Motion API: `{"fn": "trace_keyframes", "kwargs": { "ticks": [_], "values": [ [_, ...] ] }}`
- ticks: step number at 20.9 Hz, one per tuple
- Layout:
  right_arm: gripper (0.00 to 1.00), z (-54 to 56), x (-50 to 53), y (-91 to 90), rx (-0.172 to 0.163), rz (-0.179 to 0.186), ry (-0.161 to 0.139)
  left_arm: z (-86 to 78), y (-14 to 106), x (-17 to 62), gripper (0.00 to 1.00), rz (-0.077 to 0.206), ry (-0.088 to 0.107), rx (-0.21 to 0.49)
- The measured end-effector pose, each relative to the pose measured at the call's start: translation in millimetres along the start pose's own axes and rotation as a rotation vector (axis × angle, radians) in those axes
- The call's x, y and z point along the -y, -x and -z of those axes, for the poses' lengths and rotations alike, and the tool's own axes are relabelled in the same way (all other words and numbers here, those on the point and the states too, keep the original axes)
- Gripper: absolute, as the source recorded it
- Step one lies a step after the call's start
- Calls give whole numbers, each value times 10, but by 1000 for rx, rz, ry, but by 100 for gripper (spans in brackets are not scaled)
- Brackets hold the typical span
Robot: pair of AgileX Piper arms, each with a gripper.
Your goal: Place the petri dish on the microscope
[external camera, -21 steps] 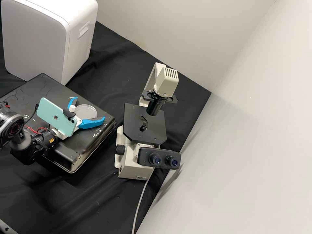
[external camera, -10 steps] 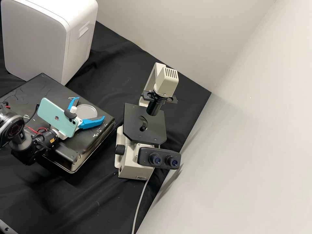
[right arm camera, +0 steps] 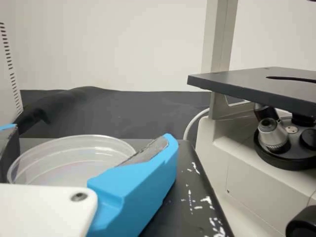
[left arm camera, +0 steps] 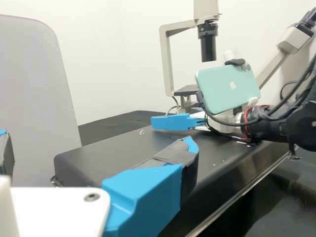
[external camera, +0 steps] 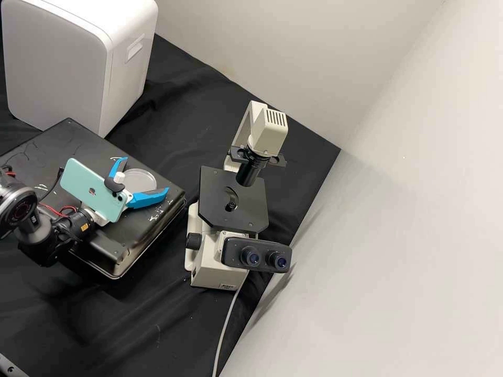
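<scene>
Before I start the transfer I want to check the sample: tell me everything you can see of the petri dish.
The clear round plastic petri dish is shallow, with a low upright rim, and looks empty. It lies flat on the scuffed flat black case beside the beige microscope, not yet on its stage. The right gripper is open, with one blue finger on either side of the dish; whether they touch its rim cannot be told.

Dish (external camera: 140, 179) (seemingly on box (external camera: 65, 140)) beside microscope (external camera: 242, 203)
</scene>
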Motion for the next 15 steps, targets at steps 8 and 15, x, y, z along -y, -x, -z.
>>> {"fn": "trace_keyframes", "kwargs": {
  "ticks": [8, 15],
  "values": [
    [0, -2, -331, 197, 35, -58, -5, 5, 0, -1, 100, 0, 0, -3],
    [0, 108, -835, 372, -19, -226, -68, 2, 8, -22, 100, -13, 0, -1]
  ]
}}
